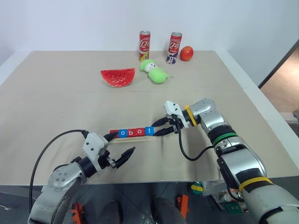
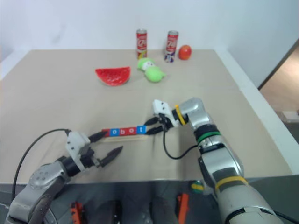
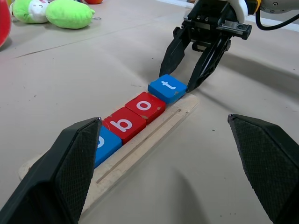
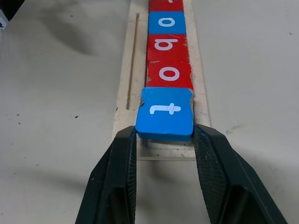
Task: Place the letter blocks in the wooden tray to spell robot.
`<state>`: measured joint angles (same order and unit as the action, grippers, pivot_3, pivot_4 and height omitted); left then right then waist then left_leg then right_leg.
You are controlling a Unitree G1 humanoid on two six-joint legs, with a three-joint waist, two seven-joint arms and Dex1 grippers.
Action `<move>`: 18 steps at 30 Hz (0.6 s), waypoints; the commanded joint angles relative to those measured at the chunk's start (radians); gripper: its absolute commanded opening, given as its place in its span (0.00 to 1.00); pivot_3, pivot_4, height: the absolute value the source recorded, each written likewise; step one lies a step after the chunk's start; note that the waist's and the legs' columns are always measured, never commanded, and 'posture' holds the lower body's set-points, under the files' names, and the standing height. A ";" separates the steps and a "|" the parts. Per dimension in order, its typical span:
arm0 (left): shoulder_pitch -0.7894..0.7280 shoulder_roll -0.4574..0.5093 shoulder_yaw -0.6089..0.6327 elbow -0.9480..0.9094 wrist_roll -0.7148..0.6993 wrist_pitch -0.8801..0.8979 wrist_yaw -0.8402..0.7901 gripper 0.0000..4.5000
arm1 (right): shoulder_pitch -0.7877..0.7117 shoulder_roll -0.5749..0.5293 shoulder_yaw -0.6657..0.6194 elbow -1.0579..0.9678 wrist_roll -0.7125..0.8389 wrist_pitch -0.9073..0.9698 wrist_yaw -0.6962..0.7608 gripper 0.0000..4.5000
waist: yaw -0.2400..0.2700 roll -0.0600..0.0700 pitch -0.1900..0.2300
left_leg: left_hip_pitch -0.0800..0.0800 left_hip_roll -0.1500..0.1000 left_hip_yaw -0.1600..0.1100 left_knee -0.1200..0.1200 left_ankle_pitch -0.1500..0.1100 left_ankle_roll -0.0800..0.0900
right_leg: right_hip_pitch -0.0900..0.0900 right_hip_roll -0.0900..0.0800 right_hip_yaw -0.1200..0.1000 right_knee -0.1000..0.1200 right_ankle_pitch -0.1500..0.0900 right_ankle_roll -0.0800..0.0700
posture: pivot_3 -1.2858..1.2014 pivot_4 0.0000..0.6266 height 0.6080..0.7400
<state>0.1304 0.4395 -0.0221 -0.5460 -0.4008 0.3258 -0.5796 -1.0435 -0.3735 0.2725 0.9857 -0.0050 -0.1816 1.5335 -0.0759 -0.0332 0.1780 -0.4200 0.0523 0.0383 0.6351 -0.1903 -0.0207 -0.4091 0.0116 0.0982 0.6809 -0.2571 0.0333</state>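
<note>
Nearest me from the head camera, my left gripper point(image 1: 122, 145) waits open beside the tray point(image 1: 140, 137). Left wrist: tiles read o, b, o, t. Right wrist: my right gripper point(image 4: 164, 138) clamps the t tile point(image 4: 165, 113), seating it last.

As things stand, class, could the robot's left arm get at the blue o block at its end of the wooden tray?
Probably yes. The left end effector is open beside that end of the wooden tray, with the blue o block close to one finger and nothing between. The right end effector is at the far t block.
</note>
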 commanded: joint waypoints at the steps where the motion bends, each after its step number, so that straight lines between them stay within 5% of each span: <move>1: 0.007 0.002 0.000 -0.037 -0.002 -0.016 -0.004 1.00 | -0.051 0.003 -0.016 0.004 0.006 -0.026 0.036 0.38 | 0.000 0.000 0.000 | 0.000 0.000 0.000 0.000 0.000 0.000 | 0.000 0.000 0.000 0.000 0.000 0.000 | 0.52 0.24 1.00; 18: -0.003 0.004 -0.014 -0.013 0.011 -0.027 -0.017 1.00 | 0.008 -0.025 -0.014 -0.078 0.022 0.056 0.034 0.38 | 0.000 0.000 0.000 | 0.000 0.000 0.000 0.000 0.000 0.000 | 0.000 0.000 0.000 0.000 0.000 0.000 | 0.52 0.24 1.00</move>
<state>0.1395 0.4408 -0.0356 -0.5441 -0.3921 0.3229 -0.5912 -1.0192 -0.3976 0.2725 0.9296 0.0065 -0.1283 1.5395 -0.0763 -0.0332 0.1780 -0.4201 0.0524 0.0382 0.6351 -0.1903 -0.0207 -0.4093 0.0119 0.0980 0.6810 -0.2571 0.0332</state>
